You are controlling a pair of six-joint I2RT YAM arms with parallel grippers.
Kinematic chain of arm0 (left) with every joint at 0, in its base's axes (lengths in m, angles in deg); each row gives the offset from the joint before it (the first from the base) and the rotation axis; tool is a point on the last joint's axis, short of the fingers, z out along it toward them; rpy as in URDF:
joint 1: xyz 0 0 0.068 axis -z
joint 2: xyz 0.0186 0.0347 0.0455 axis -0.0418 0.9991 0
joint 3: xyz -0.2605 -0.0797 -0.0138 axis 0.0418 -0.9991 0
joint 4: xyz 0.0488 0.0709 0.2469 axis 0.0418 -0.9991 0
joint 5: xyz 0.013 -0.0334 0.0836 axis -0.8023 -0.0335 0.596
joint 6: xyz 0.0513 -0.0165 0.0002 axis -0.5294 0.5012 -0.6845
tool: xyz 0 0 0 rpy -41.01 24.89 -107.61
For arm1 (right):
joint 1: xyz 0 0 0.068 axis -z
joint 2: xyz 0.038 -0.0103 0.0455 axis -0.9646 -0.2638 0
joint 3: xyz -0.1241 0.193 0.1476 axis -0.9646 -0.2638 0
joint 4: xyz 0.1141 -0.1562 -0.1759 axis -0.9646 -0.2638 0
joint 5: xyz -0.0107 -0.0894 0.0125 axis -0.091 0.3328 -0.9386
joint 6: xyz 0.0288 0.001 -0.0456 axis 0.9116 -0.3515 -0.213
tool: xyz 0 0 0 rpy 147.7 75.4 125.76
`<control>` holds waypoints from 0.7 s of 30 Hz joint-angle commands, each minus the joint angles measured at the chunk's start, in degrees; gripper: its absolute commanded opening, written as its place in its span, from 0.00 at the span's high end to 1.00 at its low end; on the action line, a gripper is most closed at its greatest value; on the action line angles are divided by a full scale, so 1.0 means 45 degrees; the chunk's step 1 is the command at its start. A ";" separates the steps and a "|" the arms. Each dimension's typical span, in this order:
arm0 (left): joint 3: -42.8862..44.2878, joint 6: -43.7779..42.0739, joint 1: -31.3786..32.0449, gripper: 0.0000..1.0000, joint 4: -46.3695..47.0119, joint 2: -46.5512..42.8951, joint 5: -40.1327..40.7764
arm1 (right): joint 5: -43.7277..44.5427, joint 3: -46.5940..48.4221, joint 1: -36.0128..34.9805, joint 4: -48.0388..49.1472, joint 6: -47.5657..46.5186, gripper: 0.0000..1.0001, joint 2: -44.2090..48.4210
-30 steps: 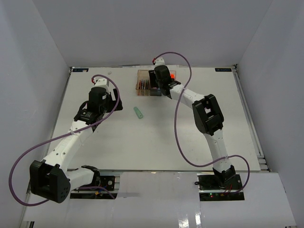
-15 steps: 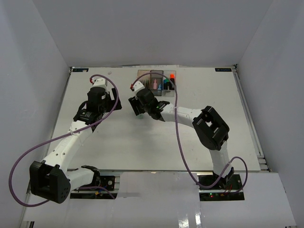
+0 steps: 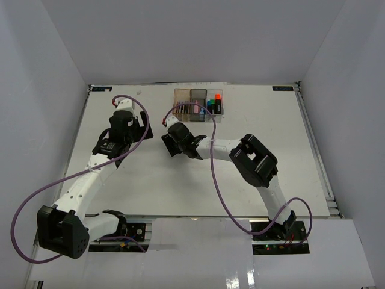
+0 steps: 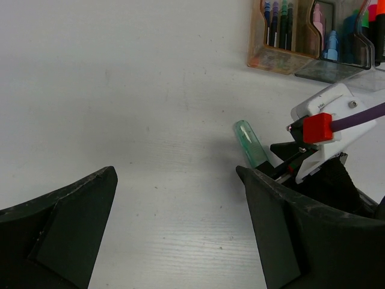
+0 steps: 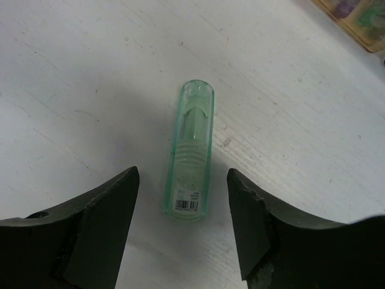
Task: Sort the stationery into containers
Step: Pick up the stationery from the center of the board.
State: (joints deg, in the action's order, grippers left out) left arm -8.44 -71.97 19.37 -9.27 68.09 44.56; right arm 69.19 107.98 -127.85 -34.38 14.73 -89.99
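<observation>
A mint-green highlighter [image 5: 191, 150] lies flat on the white table. My right gripper [image 5: 180, 176] is open, low over it, with one jaw on each side of its near, barcoded end, not touching. In the top view the right gripper [image 3: 175, 144] hides the highlighter. The left wrist view shows the highlighter [image 4: 249, 143] poking out beside the right gripper [image 4: 313, 156]. The three joined bins [image 3: 198, 103] stand at the back: amber [image 4: 277, 36] with thin pens, smoky grey [image 4: 325, 45] with pastel highlighters, clear [image 4: 368, 27] with bright-capped markers. My left gripper [image 4: 180, 198] is open and empty over bare table.
The left gripper [image 3: 120, 141] hovers left of the right gripper, with a gap between them. A corner of the amber bin [image 5: 355, 21] shows beyond the highlighter. White walls enclose the table on three sides.
My right arm has swung from the bins down and left to the mint highlighter, and its open jaws now straddle it. The left arm has barely moved.
</observation>
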 commanded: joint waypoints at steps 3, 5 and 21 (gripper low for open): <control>-0.0033 0.0058 -0.0119 0.02 0.0282 -0.0502 0.0091 | 0.0077 0.0263 0.0013 0.0060 -0.0005 0.40 -0.0358; -0.0033 0.0058 -0.0119 0.02 0.0301 -0.0482 0.0052 | 0.0057 0.0243 0.0033 0.0060 0.0015 0.52 -0.0300; -0.0013 0.0077 -0.0139 0.02 0.0301 -0.0502 -0.0065 | 0.2184 0.1120 0.1808 0.0002 -0.0220 0.72 0.1790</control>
State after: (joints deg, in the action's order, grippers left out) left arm -8.44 -71.84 18.99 -9.07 68.00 44.52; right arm 74.08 108.70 -122.86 -35.48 13.79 -86.04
